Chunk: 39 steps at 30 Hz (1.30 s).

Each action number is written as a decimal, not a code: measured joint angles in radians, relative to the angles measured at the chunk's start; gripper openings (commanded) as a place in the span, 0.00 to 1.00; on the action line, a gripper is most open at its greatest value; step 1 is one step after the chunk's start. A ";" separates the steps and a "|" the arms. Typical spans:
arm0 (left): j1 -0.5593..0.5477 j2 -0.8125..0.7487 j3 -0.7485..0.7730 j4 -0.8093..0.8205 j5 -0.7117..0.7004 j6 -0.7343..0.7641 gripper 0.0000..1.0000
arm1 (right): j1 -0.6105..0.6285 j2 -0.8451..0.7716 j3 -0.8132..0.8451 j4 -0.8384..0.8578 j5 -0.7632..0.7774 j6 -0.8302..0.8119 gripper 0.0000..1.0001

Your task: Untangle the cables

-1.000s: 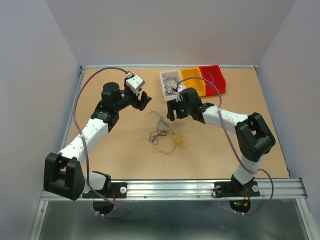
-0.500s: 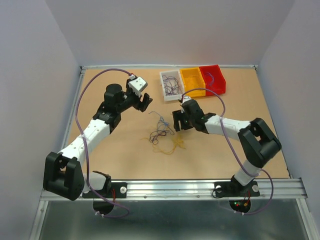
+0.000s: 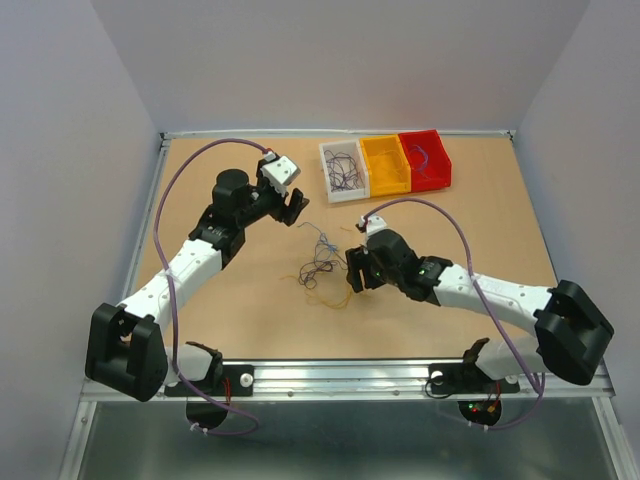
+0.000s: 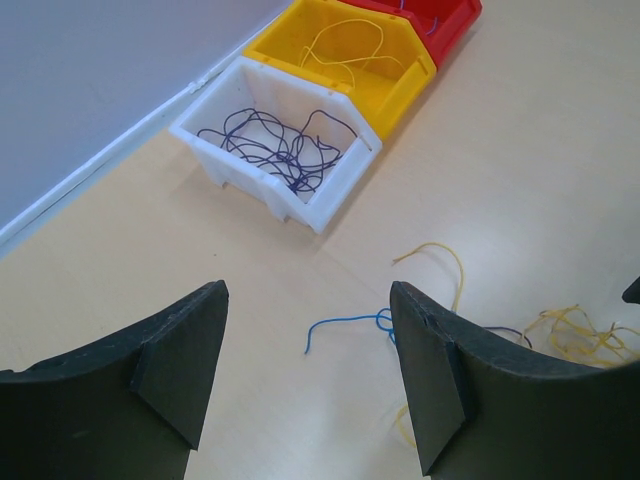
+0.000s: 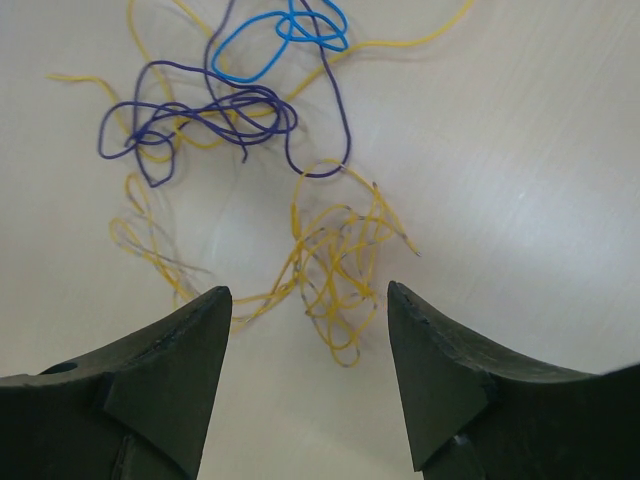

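Lying on the tan, grey-walled table (image 3: 480, 230), cables (image 3: 322, 268) sit near left gripper (image 3: 291, 207) and right gripper (image 3: 354, 273), both spread

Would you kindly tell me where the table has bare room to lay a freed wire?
Bare board lies between the red bin and the right arm, and between the left arm and the wire tangle, which crowds the right gripper.

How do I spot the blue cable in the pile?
From the three bins at the far edge of the table, come toward the near edge to the loose tangle mid-table. The blue cable sits at its bin-side end, the only bright blue strand among yellow and dark purple ones.
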 measured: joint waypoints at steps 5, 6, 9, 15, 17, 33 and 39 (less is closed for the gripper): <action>-0.003 0.000 0.000 0.000 -0.011 0.000 0.77 | 0.000 0.095 0.005 -0.027 0.030 0.007 0.44; -0.003 0.000 0.000 0.000 -0.013 0.000 0.78 | 0.000 0.115 0.009 -0.029 0.029 0.007 0.42; -0.003 0.000 -0.001 0.000 -0.018 0.002 0.78 | 0.000 0.213 0.035 -0.037 0.026 0.003 0.13; -0.005 0.000 -0.002 0.002 -0.022 0.003 0.77 | -0.001 0.235 0.076 -0.058 0.039 -0.005 0.00; -0.005 0.000 -0.002 0.003 -0.023 0.003 0.78 | -0.001 0.189 0.076 -0.064 0.050 -0.005 0.00; -0.011 -0.007 -0.037 0.021 0.014 0.005 0.80 | -0.042 -0.011 0.366 -0.094 0.290 -0.059 0.01; -0.010 -0.040 -0.079 0.054 0.126 0.002 0.81 | -0.058 0.008 0.440 -0.094 0.304 -0.073 0.01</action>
